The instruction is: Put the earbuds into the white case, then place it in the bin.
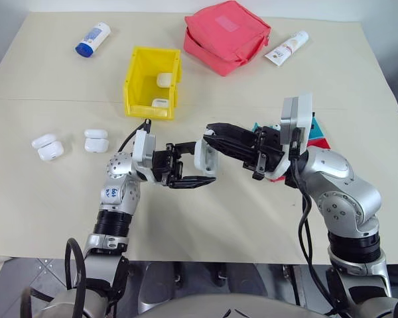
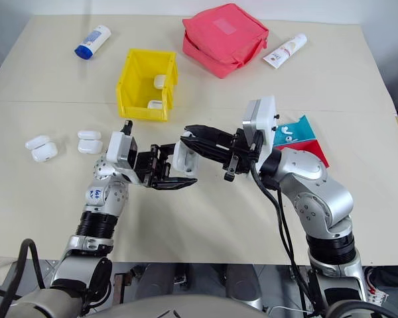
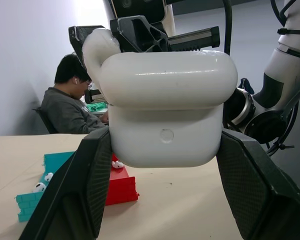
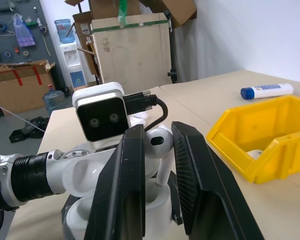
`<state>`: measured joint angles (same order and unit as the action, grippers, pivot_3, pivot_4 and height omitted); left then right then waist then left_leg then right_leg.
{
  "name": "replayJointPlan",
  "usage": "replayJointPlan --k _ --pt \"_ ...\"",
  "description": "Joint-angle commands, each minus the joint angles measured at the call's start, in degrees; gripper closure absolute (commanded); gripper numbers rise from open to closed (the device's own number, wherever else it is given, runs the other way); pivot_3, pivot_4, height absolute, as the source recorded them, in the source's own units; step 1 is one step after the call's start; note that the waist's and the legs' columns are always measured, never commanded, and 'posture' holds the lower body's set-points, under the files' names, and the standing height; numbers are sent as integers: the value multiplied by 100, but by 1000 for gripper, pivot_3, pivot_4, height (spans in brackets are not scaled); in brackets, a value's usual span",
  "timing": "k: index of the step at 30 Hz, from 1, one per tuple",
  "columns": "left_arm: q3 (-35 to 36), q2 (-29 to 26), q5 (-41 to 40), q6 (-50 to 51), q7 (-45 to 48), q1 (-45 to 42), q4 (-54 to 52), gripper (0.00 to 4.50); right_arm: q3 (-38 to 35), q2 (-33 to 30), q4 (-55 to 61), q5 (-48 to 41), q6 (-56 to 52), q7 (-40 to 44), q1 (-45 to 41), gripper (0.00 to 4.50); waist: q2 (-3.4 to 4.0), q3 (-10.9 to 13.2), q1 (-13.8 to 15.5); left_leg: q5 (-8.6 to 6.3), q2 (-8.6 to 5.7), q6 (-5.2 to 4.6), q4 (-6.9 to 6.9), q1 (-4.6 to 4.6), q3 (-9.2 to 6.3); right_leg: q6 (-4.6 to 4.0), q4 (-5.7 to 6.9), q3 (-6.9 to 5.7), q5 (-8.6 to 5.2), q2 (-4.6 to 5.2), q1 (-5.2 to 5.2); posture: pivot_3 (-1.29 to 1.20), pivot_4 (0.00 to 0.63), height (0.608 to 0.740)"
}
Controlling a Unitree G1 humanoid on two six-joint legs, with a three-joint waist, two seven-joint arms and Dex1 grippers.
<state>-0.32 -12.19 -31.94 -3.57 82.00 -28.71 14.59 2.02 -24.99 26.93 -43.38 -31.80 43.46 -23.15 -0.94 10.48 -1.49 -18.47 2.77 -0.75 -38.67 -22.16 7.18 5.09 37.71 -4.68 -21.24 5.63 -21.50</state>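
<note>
A: Where is the small glossy white rounded earbud case [image 3: 165, 125] right now?

B: Up off the tan tabletop [image 1: 53, 199], near the scene's centre. The left gripper [image 1: 186, 171], black two-fingered, is clamped on the case's body from both sides, lid flipped up.

A: And the other arm?

B: The right gripper [image 4: 157, 165] reaches in from three o'clock. Its black fingers are pinched on a tiny glossy white stemmed earbud [image 4: 159, 145], head between the pads, stem pointing down into the open case.

A: The bright yellow rectangular plastic bin [image 1: 138, 76]?

B: At about eleven o'clock from the grippers, well apart from them, standing on the table. Two more white cases [image 1: 164, 79] lie inside it.

A: Anything else on the table?

B: Two spare white cases [image 1: 48, 147] sit out at nine o'clock. A pink-red fabric pouch [image 1: 227, 34] lies at twelve, just beside the bin. A white tube with a blue cap [image 1: 93, 40] lies at ten o'clock, another white tube [image 1: 286, 48] at one. Behind the right gripper, at three o'clock, low teal and red trays [image 2: 298, 138] hold loose earbuds [image 3: 117, 164].
</note>
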Motion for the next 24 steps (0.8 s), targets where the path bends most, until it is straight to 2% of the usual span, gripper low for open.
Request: replayJointPlan --k 1,12,24 --pt "127 27 -125 -121 -39 -182 -47 1721 34 -40 161 -45 -65 7 71 4053 0 0 0 0 0 0 -4 -2 -3 0 1 -3 0 0 0 0 150 740" --pt "145 151 -153 -214 -39 -425 145 1721 221 144 95 138 15 -18 170 4053 0 0 6 0 0 0 -28 -17 -22 1 4 -21 0 0 2 0 150 740" --pt "380 47 -181 -352 -108 -566 361 1721 98 -715 -15 224 -12 666 156 4053 0 0 9 0 -1 0 -31 -21 -28 1 3 -27 1 0 2 0 150 740"
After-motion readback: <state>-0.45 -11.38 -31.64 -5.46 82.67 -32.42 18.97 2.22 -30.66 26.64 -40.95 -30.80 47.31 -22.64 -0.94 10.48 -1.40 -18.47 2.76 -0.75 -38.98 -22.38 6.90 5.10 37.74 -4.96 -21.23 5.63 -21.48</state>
